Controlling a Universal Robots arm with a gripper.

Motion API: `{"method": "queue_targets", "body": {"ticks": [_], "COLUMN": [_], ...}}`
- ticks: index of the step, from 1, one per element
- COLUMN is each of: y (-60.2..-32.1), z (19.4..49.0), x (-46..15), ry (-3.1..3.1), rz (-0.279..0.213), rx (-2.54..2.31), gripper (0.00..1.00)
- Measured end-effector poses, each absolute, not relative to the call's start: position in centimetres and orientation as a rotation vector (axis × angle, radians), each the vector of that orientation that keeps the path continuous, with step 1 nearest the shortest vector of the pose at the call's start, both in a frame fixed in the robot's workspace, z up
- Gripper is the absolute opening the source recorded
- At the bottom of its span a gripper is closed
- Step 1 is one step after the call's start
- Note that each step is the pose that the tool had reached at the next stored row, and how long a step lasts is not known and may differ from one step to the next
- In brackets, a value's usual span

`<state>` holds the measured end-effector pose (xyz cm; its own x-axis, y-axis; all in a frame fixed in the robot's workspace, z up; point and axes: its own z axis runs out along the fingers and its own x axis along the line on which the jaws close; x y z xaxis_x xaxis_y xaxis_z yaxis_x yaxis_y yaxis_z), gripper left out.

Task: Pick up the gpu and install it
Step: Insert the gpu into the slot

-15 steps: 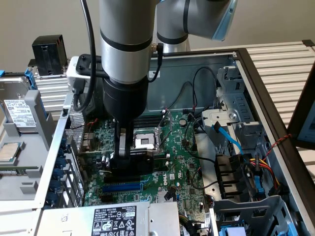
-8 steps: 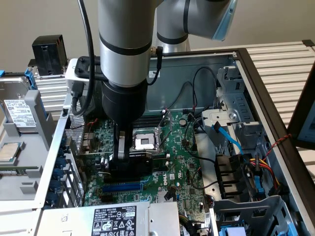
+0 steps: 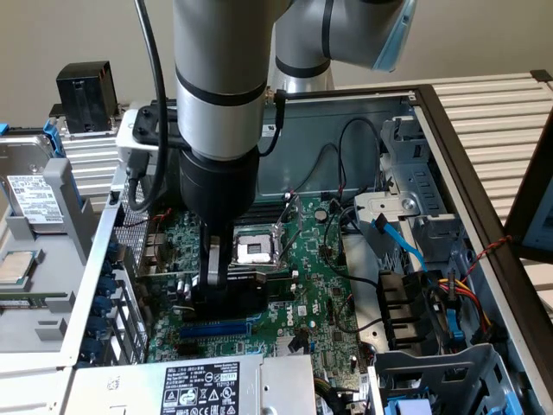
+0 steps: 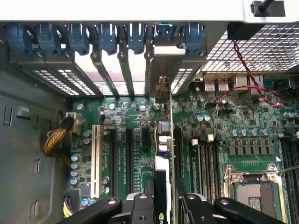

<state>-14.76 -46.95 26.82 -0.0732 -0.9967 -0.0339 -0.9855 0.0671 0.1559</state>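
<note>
Fig. Gripper (image 4: 163, 204) pinches gpu (image 4: 161, 163) upright, edge-on above motherboard (image 4: 215, 135) slot, bracket at board's edge; prob. aligned for seating.

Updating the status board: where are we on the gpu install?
Done: gpu picked up, clamped in the claw. In hand: card held upright, low over the expansion slots of the motherboard, bracket end toward the rear slot openings. Left: cannot tell whether it is seated; claw not yet released.
</note>
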Motion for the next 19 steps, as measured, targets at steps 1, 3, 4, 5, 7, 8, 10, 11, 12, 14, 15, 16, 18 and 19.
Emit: {"method": "queue_targets", "body": {"ticks": [1,3,4,5,7,8,10,11,12,14,15,16,18,19], "y": [-46.95,-46.95,-46.95,-46.96,-46.96,-46.96,-46.96,-46.96,-46.96,-46.96,-46.96,-46.96,-46.96,-46.96], "z": [26.82,26.75,26.73,26.73,26.71,26.71,26.69,26.67,26.64,26.61,26.61,26.60,26.57,26.56], "x": [-14.77,-14.78,-14.79,-14.79,-14.78,-14.78,-14.78,-14.78,-14.78,-14.78,-14.78,-14.78,-14.78,-14.78], "ry": [-2.232,-2.230,-2.229,-2.229,-2.229,-2.229,-2.229,-2.229,-2.229,-2.229,-2.229,-2.229,-2.229,-2.229], "rz": [-0.213,-0.217,-0.218,-0.218,-0.219,-0.219,-0.218,-0.219,-0.219,-0.218,-0.218,-0.219,-0.218,-0.219], "rx": [2.080,2.077,2.077,2.076,2.077,2.077,2.077,2.077,2.077,2.076,2.076,2.076,2.077,2.077], "gripper": [0.27,0.27,0.27,0.27,0.27,0.27,0.27,0.27,0.27,0.27,0.27,0.27,0.27,0.27]}}
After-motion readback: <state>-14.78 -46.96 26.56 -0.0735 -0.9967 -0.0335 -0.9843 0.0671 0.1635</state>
